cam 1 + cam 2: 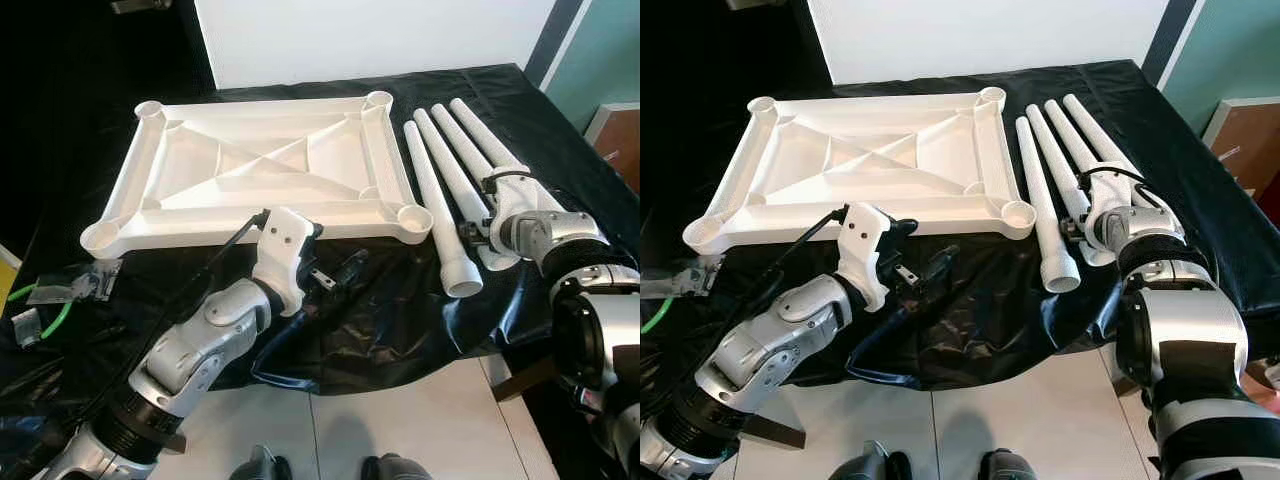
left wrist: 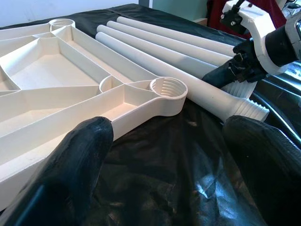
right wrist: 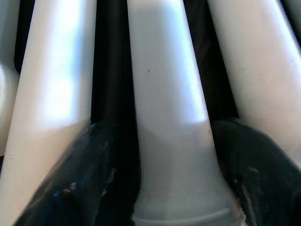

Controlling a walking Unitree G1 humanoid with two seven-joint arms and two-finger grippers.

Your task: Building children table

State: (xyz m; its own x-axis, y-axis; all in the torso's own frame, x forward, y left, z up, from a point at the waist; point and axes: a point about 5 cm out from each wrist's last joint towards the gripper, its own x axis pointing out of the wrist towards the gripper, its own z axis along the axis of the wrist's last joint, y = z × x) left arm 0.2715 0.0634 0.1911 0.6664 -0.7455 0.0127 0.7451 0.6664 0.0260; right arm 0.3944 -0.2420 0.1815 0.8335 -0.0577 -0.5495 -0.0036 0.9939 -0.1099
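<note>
Tabletop (image 1: pixel 265 165) upside down at upper centre on black sheet (image 1: pixel 380 320), four legs (image 1: pixel 440 190) right of it. Right gripper (image 3: pixel 155 179) straddles one leg (image 3: pixel 164 94), fingers not clamped. Left gripper (image 1: pixel 340 272) wide open, empty, lower centre.

Tabletop (image 1: pixel 270 170) upside down on sheet (image 1: pixel 380 320), toward the left. Four table legs (image 1: pixel 450 170) side by side just to the right of it, running front to back, threaded ends toward the near edge. Left gripper (image 1: pixel 340 272) in front of the tabletop's near edge, close to its near right corner socket (image 2: pixel 168 88). Right gripper (image 1: pixel 478 238) at the near ends of the legs, fingers (image 3: pixel 94 179) either side of one leg (image 3: pixel 174 117). Wall (image 1: pixel 370 35) behind; floor (image 1: pixel 400 420) in front.
</note>
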